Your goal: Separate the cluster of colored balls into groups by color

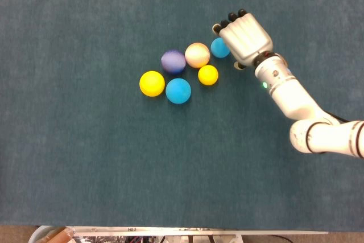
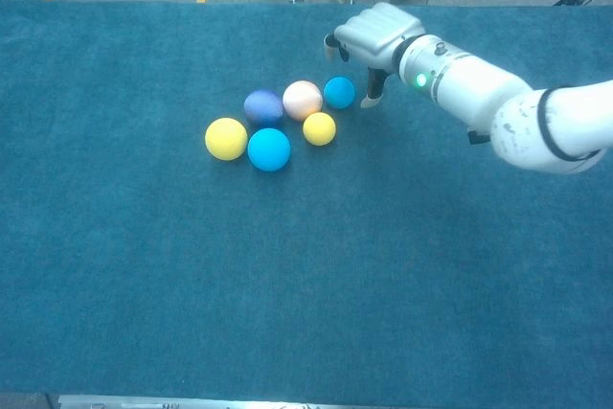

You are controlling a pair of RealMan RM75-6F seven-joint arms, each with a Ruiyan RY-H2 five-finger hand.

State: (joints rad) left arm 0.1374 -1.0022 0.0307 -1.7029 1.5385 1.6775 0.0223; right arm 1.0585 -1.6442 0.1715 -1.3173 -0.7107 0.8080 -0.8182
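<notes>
Right now I have the right hand (image 1: 245, 39) hovering over the small blue ball (image 2: 339, 92) at the cluster's right edge, fingers spread, holding nothing. Next I'd curl them behind it and draw it away from the peach ball (image 1: 197, 54).

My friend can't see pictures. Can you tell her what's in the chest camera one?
The robot's right hand hovers open beside a small blue ball at the edge of a cluster with yellow, blue, purple and peach balls on a teal table.
</notes>
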